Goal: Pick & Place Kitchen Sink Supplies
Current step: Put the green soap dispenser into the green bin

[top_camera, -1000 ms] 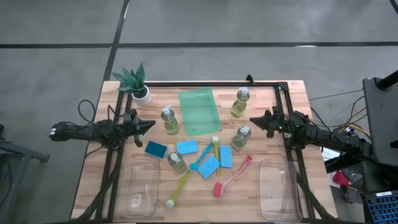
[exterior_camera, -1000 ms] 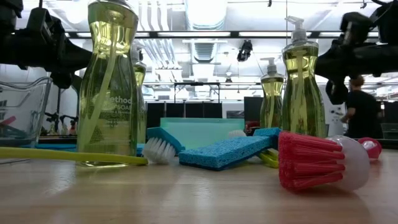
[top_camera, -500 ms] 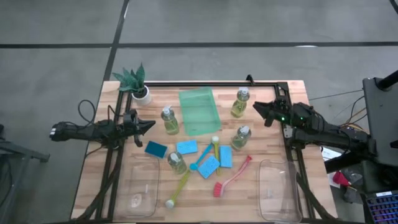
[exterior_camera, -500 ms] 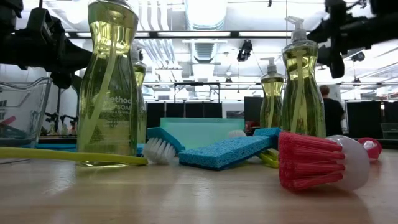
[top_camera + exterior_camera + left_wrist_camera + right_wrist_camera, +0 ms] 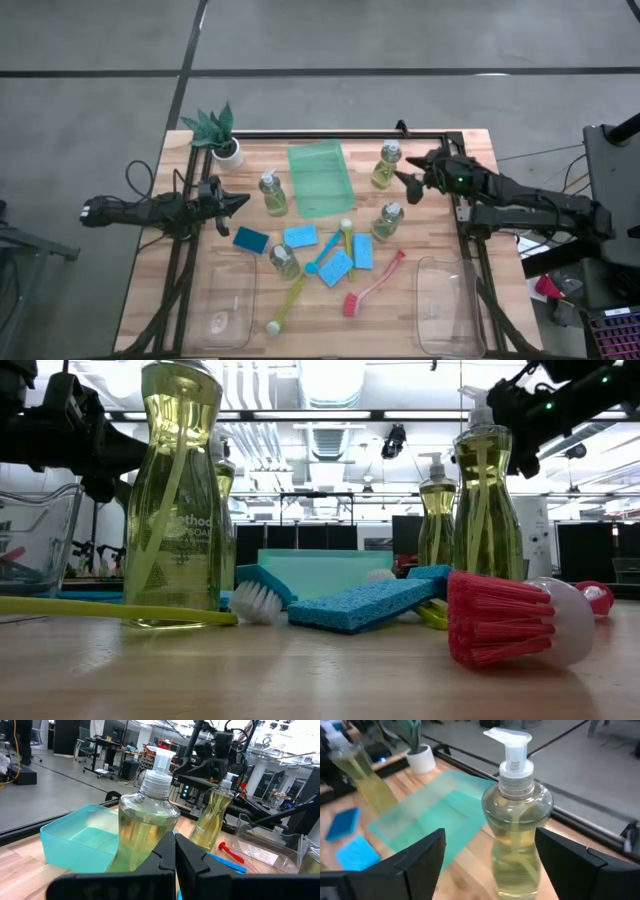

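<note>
Fingers of the right gripper are spread wide, one dark pad on either side of a clear pump bottle of yellow-green liquid without touching it; nothing is held. From above, this right gripper sits just beside that bottle near the far right part of the wooden table, next to the translucent green tray.

The left gripper is clenched, its two dark fingers pressed together and holding nothing, pointing at a second clear pump bottle close in front of it. Overhead, the left gripper lies near that bottle on the tray's left side but apart from it.

The other supplies rest on the table between the arms: two more bottles, blue rectangular sponges, a darker blue sponge, and slim brushes in yellow, blue and red. A clear plastic bin sits at the near left, another at the near right.
</note>
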Controlling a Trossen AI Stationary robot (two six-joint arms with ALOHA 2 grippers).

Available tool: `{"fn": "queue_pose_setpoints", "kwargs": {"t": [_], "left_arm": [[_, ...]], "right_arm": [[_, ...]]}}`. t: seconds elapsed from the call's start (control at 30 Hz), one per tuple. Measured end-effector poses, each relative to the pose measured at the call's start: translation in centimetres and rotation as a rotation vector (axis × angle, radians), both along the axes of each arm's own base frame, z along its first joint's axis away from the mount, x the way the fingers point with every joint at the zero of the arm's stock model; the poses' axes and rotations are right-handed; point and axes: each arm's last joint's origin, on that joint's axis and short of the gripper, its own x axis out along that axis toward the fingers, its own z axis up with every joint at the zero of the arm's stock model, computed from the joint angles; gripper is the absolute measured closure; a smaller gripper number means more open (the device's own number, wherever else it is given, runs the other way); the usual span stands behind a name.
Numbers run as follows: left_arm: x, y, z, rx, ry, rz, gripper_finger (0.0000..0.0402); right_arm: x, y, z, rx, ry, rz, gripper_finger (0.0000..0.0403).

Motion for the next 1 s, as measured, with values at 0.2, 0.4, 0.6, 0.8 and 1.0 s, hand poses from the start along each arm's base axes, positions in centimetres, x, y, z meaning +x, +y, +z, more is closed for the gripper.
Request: {"fn": "queue_pose_setpoints", "kwargs": {"t": [0.2, 0.4, 0.6, 0.8, 1.0], "left_arm": [[0.0, 0.0, 0.0, 0.000, 0.000, 0.000, 0.0401], [0.0, 0.0, 0.0, 0.000, 0.000, 0.000, 0.0401], [0.0, 0.0, 0.0, 0.000, 0.000, 0.000, 0.0401], [0.0, 0.0, 0.0, 0.000, 0.001, 0.000, 0.0401], [0.0, 0.0, 0.0, 0.000, 0.001, 0.000, 0.0401]], "right_arm": [[0.3, -0.5, -0.9, -0.061, 0.080, -0.087, 0.0087], [1.3, -0.8, -2.4, 0.028, 0.094, -0.128, 0.0077], [2.8, -1.5, -3.7, 0.028, 0.140, -0.186, 0.0074], [4.7, -2.2, -4.1, -0.002, 0.108, -0.203, 0.0074], [5.4, -3.4, -4.8, -0.019, 0.135, -0.237, 0.0074]]}}
